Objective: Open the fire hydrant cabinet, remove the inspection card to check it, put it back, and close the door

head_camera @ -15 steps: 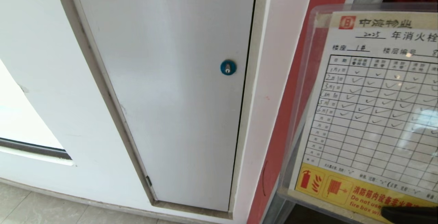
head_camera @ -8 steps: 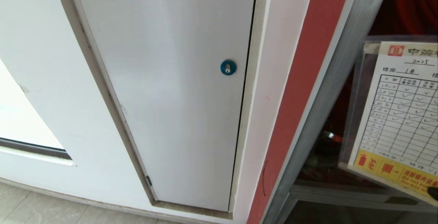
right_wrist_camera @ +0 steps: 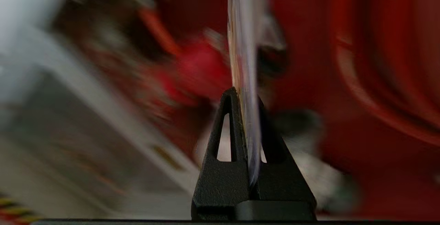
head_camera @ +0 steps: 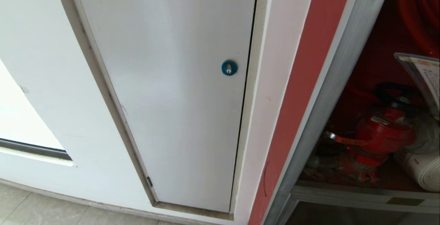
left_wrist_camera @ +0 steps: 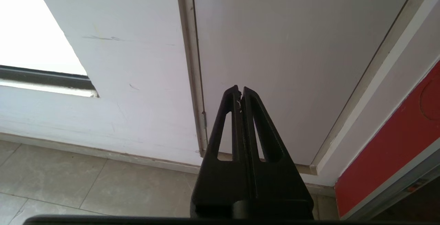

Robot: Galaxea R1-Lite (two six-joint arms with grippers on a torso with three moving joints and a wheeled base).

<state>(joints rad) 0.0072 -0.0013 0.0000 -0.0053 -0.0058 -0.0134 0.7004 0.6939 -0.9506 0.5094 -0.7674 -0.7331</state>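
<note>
The fire hydrant cabinet [head_camera: 331, 90] stands open at the head view's right, its silver frame around a red interior. Inside are a red valve [head_camera: 381, 134], a white rolled hose [head_camera: 424, 170] and the red hose reel [head_camera: 419, 15]. The inspection card [head_camera: 426, 77], in a clear sleeve, shows nearly edge-on at the right border, above the valve. In the right wrist view my right gripper [right_wrist_camera: 245, 95] is shut on the card's [right_wrist_camera: 242, 39] lower edge, in front of the blurred red interior. My left gripper [left_wrist_camera: 240, 89] is shut and empty, parked low by the wall. The door is out of view.
A plain white panel [head_camera: 172, 90] with a blue round lock [head_camera: 229, 67] fills the middle of the head view. A red wall strip [head_camera: 302, 90] separates it from the cabinet. Tiled floor [head_camera: 34, 207] lies below, with a bright window opening [head_camera: 20, 115] at the left.
The card has swung right and away from the head camera, turning from face-on to nearly edge-on inside the cabinet opening, and has uncovered the valve and hose. The left arm has not moved.
</note>
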